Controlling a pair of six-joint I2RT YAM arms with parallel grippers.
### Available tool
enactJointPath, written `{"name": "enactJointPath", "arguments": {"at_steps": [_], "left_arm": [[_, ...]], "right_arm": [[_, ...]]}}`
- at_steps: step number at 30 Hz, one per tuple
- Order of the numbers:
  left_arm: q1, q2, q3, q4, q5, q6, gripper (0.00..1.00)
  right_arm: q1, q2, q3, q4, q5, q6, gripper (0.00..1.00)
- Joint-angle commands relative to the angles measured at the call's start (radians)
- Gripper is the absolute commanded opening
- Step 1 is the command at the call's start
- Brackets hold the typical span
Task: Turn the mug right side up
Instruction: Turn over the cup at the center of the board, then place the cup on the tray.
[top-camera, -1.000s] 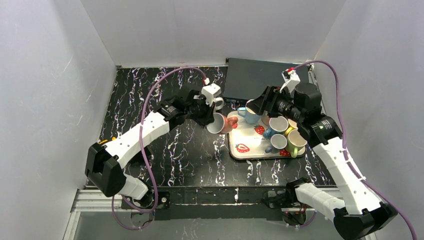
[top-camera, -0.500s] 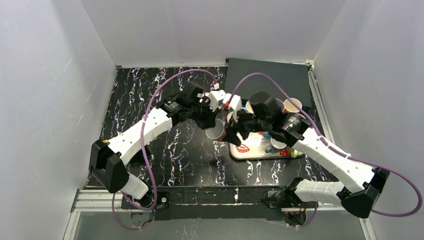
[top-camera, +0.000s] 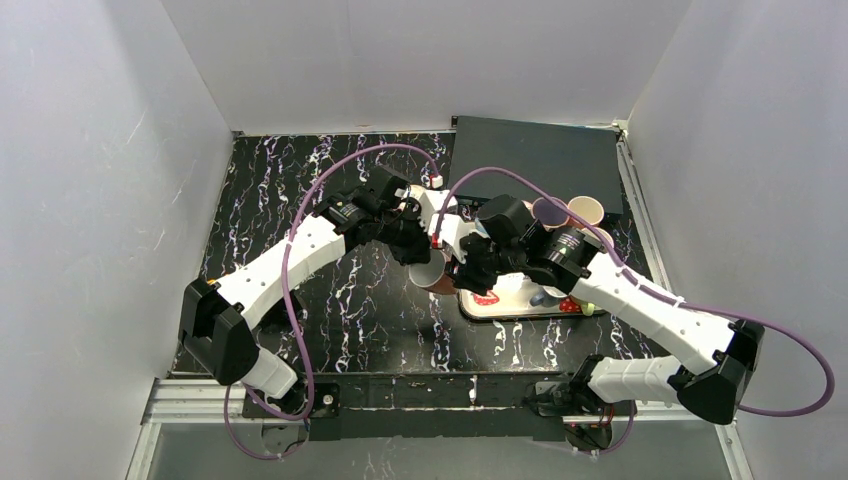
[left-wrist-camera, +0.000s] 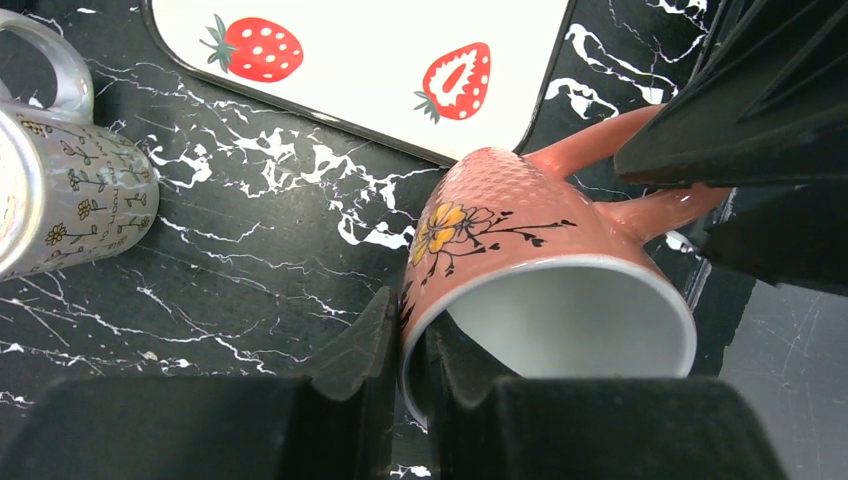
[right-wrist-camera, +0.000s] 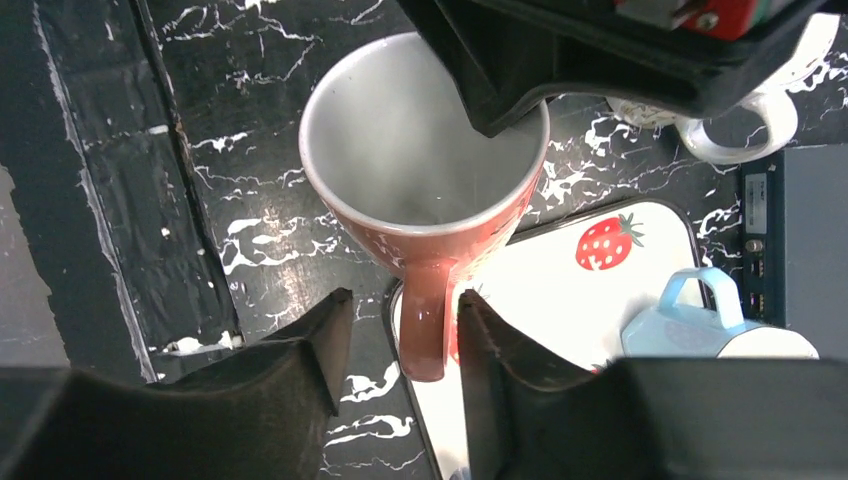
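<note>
The pink mug with a flower print (left-wrist-camera: 520, 240) hangs tilted over the black marble table, just left of the strawberry tray (left-wrist-camera: 400, 60). Its mouth faces up toward the right wrist camera (right-wrist-camera: 420, 150). My left gripper (left-wrist-camera: 405, 310) is shut on its rim, one finger inside and one outside. My right gripper (right-wrist-camera: 402, 298) is open, its fingers either side of the mug's handle (right-wrist-camera: 425, 330), with a gap on the left side. In the top view the mug (top-camera: 435, 272) sits between the left gripper (top-camera: 420, 250) and the right gripper (top-camera: 462, 272).
The tray (top-camera: 505, 300) holds several mugs, among them a light blue one (right-wrist-camera: 690, 310). A white floral mug (left-wrist-camera: 70, 190) stands on the table near it. A black box (top-camera: 530, 150) lies at the back right.
My right arm swung from above the tray's far side over to the pink mug, and its fingers now straddle the handle. My left gripper kept hold and shifted the mug slightly toward the front of the table.
</note>
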Motion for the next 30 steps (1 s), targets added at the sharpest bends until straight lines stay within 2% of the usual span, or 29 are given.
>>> {"name": "enactJointPath", "arguments": {"at_steps": [1, 4, 6, 8, 10, 15, 18, 22, 27, 30], "left_arm": [[-0.003, -0.044, 0.027, 0.004, 0.083, 0.014, 0.0], [-0.003, -0.05, 0.021, 0.004, 0.091, 0.016, 0.0], [-0.003, -0.055, 0.021, 0.004, 0.093, 0.014, 0.0], [-0.003, -0.064, 0.02, 0.017, 0.064, -0.021, 0.0], [-0.003, -0.077, 0.018, 0.036, 0.022, -0.074, 0.1], [-0.003, -0.133, -0.062, 0.181, -0.006, -0.221, 0.47], [-0.003, -0.159, -0.101, 0.24, -0.071, -0.317, 0.55], [0.0, -0.192, -0.133, 0.26, -0.207, -0.415, 0.61], [0.009, -0.285, -0.183, 0.293, -0.423, -0.524, 0.67], [0.014, -0.341, -0.215, 0.316, -0.482, -0.565, 0.72]], "right_arm": [[0.012, 0.011, 0.045, -0.019, 0.048, -0.045, 0.46], [0.017, 0.021, 0.04, -0.017, 0.067, -0.049, 0.38], [0.024, 0.02, 0.036, -0.002, 0.085, -0.05, 0.23], [0.024, 0.006, 0.025, 0.029, 0.112, -0.041, 0.03], [0.024, -0.016, 0.004, 0.068, 0.151, -0.027, 0.01], [0.025, -0.119, -0.09, 0.203, 0.209, 0.009, 0.01], [0.025, -0.167, -0.13, 0.246, 0.277, 0.056, 0.01], [0.024, -0.206, -0.177, 0.289, 0.432, 0.17, 0.01], [0.024, -0.227, -0.261, 0.336, 0.706, 0.36, 0.01], [0.023, -0.22, -0.312, 0.36, 0.87, 0.496, 0.01]]}}
